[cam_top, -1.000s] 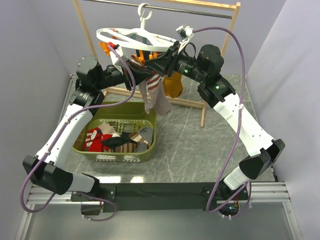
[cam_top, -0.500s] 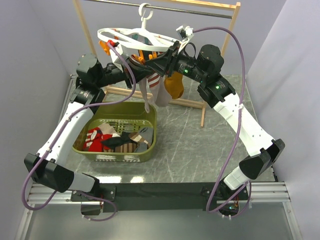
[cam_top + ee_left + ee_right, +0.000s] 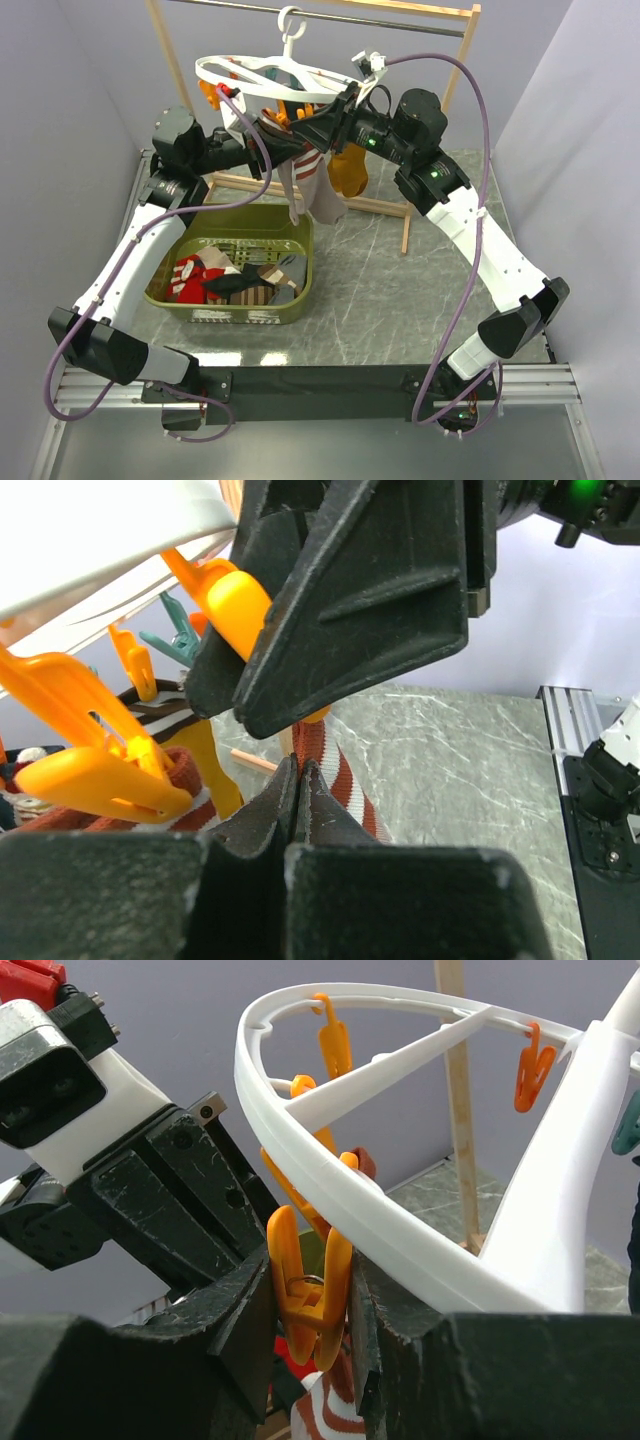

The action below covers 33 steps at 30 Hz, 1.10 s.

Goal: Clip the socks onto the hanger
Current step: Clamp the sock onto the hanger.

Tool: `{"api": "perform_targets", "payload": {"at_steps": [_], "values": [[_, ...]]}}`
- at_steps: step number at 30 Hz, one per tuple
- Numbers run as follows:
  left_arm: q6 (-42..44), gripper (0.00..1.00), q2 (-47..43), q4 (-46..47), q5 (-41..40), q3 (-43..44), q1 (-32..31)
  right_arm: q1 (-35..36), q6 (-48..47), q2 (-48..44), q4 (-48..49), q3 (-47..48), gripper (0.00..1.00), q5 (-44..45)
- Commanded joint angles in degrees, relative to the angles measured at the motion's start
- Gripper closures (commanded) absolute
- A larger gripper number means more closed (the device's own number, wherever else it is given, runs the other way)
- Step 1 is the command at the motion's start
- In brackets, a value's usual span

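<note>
A green basket (image 3: 228,313) of loose socks sits on the table (image 3: 400,290), below the left gripper (image 3: 298,775) and on its near side. The two arms rise from their bases and bring their tools nose to nose under the hanger (image 3: 400,1250).

The left gripper is pinched tight on the red and white striped cuff of a sock (image 3: 318,195). The fingers (image 3: 262,815) are pressed together with only the fabric between them. The taupe foot of the sock hangs straight down from this grip, above the far right corner of the basket and clear of it.

Just above the left gripper's tips, the right gripper (image 3: 310,1295) is clamped on an orange clip (image 3: 300,1280), one finger against each handle. The clip hangs from the white ring right over this tool. The striped cuff shows just beneath the clip. From the wrist view it seems to touch the clip's lower end, but I cannot tell whether it sits between the jaws.

A mustard sock (image 3: 348,172) hangs from the ring just under the right gripper's wrist, beside the taupe sock.

Beyond both tools, more orange clips hang along the ring and its inner bars. The hanger's hook (image 3: 290,22) is hung on the rail of a wooden rack (image 3: 168,50) at the far side of the table.
</note>
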Motion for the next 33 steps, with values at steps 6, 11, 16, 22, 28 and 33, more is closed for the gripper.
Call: {"api": "perform_targets", "payload": {"at_steps": [6, 11, 16, 22, 28, 33], "values": [[2.2, 0.99, -1.5, 1.1, 2.6, 0.7, 0.3, 0.0, 0.2, 0.2, 2.9, 3.3, 1.0, -2.6], [0.7, 0.99, -0.3, 2.9, 2.8, 1.6, 0.3, 0.0, 0.4, 0.2, 3.0, 3.1, 1.0, -3.0], [-1.3, 0.99, -0.5, 5.5, 3.3, 1.3, 1.0, 0.0, 0.1, -0.1, 3.2, 2.3, 1.0, -2.7], [-5.9, 0.99, -0.1, 11.4, 4.5, 0.8, 1.4, -0.1, -0.1, -0.4, 3.3, 2.0, 1.0, -3.0], [-8.5, 1.0, 0.5, 13.8, 5.3, 0.4, 1.4, 0.0, 0.0, -0.9, 3.8, 1.3, 1.0, -2.9], [-9.1, 0.99, 0.7, 14.0, 4.6, 0.3, 1.2, -0.1, 1.3, -0.9, 4.8, 0.9, 1.0, -2.9]]}}
